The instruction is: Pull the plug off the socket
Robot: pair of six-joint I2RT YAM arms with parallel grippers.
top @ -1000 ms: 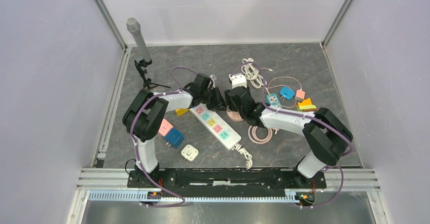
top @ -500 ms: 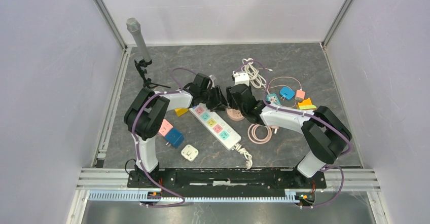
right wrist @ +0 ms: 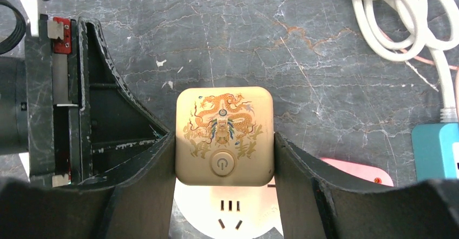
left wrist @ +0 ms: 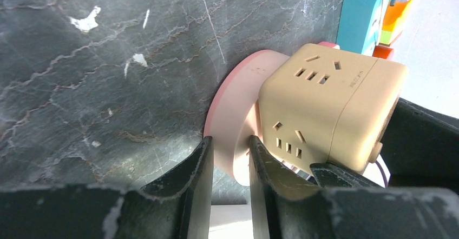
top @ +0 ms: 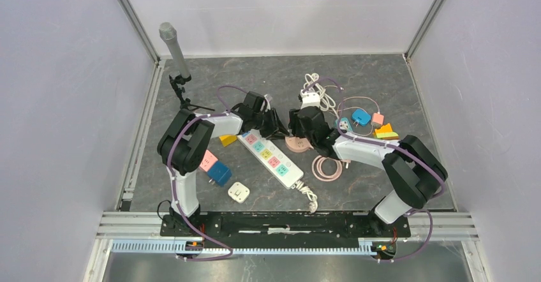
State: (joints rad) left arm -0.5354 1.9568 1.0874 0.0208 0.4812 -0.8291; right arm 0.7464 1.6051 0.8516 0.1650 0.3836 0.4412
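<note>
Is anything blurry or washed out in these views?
Left wrist: the near fingers look soft, the beige cube sharp, the upper-right background washed out. Right wrist: crisp, the cube's dragon print readable. Top external: even light, no glare.

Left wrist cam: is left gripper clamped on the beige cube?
No, the left gripper pinches the rim of the pink disc; the beige cube sits outside its fingers.
</note>
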